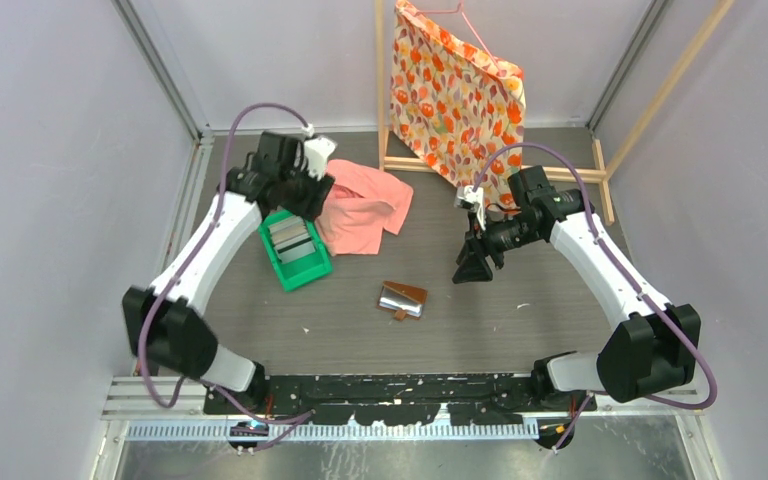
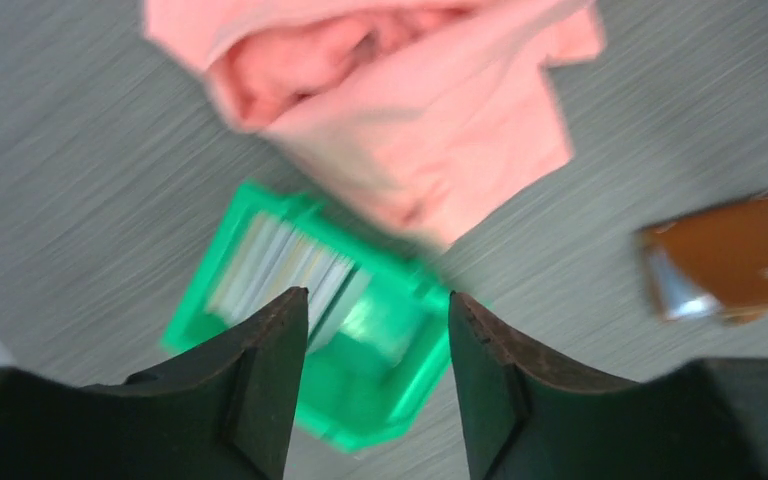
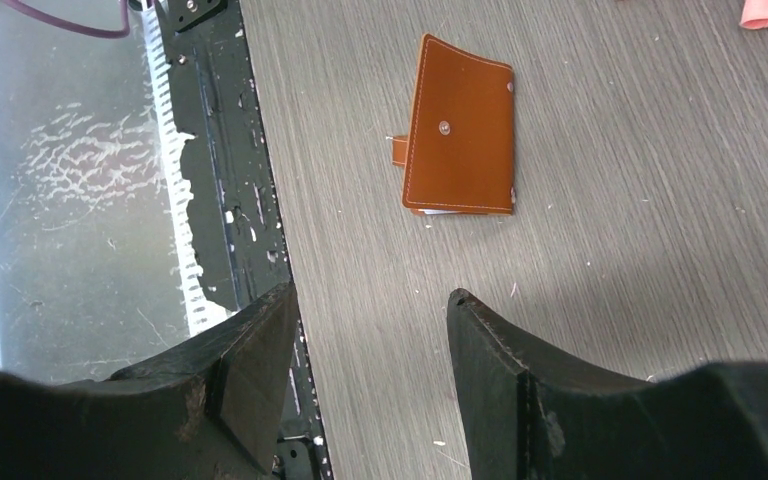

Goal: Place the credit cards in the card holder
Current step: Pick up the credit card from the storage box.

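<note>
One brown leather card holder (image 1: 402,297) right of one green plastic tray (image 1: 306,274) holding uncountable grey cards (image 1: 291,238); left claw (image 2: 376,300), right claw (image 3: 370,295) apart

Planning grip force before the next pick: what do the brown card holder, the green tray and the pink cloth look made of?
The card holder looks like leather or an imitation: smooth matte brown, pale stitching along the edges, a metal-looking snap. The green tray is likely rigid plastic: uniform bright colour, moulded walls. The pink cloth is soft matte fabric, lying in folds.
</note>
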Controlling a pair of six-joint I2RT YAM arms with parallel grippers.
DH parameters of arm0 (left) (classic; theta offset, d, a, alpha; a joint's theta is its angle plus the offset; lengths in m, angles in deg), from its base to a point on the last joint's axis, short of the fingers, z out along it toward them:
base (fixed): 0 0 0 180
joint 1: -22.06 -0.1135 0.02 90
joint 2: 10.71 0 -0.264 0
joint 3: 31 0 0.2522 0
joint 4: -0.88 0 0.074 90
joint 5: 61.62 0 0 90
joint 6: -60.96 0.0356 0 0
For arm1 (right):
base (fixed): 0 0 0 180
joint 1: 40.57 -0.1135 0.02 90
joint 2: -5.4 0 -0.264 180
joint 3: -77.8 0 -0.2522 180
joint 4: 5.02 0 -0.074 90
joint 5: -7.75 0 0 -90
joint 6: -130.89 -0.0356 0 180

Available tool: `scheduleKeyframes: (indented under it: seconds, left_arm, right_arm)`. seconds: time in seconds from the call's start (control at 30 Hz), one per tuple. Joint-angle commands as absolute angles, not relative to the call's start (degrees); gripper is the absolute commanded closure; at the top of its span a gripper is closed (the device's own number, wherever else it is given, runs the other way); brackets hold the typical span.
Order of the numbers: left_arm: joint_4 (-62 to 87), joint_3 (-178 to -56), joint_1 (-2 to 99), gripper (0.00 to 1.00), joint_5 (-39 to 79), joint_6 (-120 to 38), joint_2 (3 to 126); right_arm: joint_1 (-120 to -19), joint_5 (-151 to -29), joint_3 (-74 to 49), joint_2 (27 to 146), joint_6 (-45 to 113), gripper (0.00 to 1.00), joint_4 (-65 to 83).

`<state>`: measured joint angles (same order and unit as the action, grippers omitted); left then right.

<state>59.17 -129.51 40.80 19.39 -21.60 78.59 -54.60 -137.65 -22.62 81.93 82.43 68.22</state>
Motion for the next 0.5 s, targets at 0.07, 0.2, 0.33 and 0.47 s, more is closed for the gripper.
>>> scheduleKeyframes:
  seconds: [0.07, 0.2, 0.33, 0.47]
  left_arm:
    - [52.3, -109.3, 40.4, 0.27, 38.6, 3.4, 66.8]
    - [49.8, -105.7, 39.3, 0.19, 36.1, 6.8, 65.5]
    - [47.7, -106.0, 39.2, 0.19, 37.5, 7.1, 68.7]
    - [44.2, -105.6, 39.2, 0.18, 38.2, 6.9, 70.8]
  right_arm:
    - [-54.4, -139.5, -21.7, 81.8, 83.8, 0.39, 69.0]
    - [-54.3, -139.8, -21.8, 82.1, 83.9, 0.38, 69.3]
    - [-54.3, -140.1, -21.8, 82.6, 84.0, 0.38, 69.5]
    - [-54.4, -140.2, -21.8, 82.5, 84.3, 0.38, 69.7]
